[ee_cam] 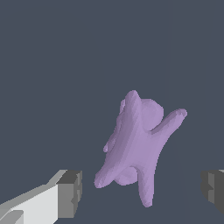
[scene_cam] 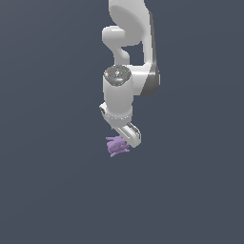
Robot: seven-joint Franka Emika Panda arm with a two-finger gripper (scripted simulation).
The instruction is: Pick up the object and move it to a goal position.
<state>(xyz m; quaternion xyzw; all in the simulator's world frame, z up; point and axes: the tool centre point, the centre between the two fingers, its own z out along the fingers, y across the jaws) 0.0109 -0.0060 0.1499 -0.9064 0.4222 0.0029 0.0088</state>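
Note:
The object [scene_cam: 116, 146] is a small light-purple lump with short spiky prongs, lying on the dark grey floor just below the white arm's hand in the exterior view. In the wrist view the object [ee_cam: 136, 146] lies between the two grey fingertips [ee_cam: 70, 194], with a clear gap on each side. My gripper [ee_cam: 141, 192] is open, directly over the object and close to it, and touches nothing. In the exterior view the gripper [scene_cam: 123, 138] partly hides the object's far side.
The floor [scene_cam: 47, 190] is plain dark grey on all sides. The white arm [scene_cam: 126, 57] rises straight up out of the exterior view's top. No goal marker or other object shows.

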